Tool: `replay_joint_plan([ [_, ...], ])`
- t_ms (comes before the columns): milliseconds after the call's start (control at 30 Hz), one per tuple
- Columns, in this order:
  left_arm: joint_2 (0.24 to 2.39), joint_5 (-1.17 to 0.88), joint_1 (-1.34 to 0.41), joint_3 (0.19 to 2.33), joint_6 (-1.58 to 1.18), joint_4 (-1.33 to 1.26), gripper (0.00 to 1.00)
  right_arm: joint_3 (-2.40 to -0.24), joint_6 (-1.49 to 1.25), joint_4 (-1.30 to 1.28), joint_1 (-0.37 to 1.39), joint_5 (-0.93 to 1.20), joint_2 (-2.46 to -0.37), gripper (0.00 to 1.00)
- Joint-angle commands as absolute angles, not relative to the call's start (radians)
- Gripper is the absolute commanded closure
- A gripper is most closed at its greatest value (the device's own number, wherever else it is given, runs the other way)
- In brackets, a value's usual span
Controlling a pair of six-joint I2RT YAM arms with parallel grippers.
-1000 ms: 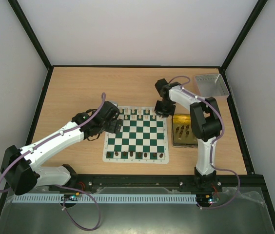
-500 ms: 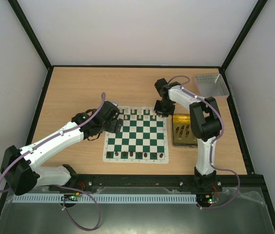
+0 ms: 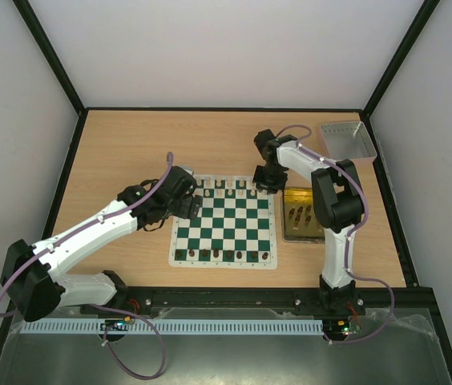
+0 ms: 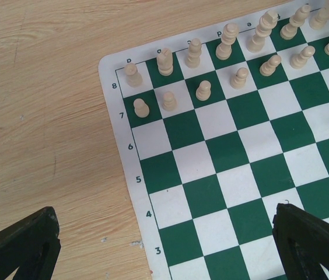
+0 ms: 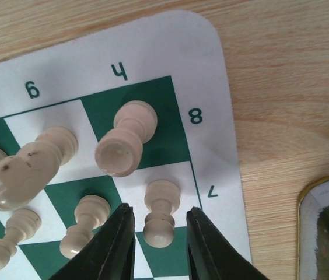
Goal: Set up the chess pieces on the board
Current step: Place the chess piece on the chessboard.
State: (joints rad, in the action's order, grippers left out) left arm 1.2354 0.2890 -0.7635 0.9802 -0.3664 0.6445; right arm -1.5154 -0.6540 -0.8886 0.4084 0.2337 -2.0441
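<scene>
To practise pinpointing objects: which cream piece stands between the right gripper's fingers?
The pawn by the 7 label, next to the corner rook; it alone stands inside the right gripper.

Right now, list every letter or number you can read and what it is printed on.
"8", "7", "6", "5", "4", "3": white border of the board, left wrist view.
"8", "7": same border, right wrist view.
"g", "h": same border, upside down, right wrist view.
File letters in the left wrist view: too blurred to read.
Top view: too small.

Robot lab test cell: plain white walls, black frame struts, wooden tabletop, slotted cable duct.
</scene>
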Motion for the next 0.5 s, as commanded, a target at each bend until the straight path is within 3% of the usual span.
replay_joint_plan([
  [0, 1.212, 0.299, -0.769, 0.965, -0.364, 0.642, 0.01, -1.492, -0.645, -0.907, 0.416, 0.232, -2.010, 0.77],
  [133, 1.211, 0.299, -0.769, 0.965, -0.364, 0.644, 0.01, -1.467, -0.640, -0.916, 0.416, 0.223, -1.983, 0.76],
  [300, 1.208, 0.301, -0.769, 0.963, -0.364, 0.645, 0.01, -1.409, -0.641, -0.940, 0.416, 0.192, -1.882, 0.59],
  [467, 1.214, 0.300, -0.768, 0.967, -0.364, 0.647, 0.01, -1.381, -0.641, -0.953, 0.414, 0.201, -1.763, 0.57],
])
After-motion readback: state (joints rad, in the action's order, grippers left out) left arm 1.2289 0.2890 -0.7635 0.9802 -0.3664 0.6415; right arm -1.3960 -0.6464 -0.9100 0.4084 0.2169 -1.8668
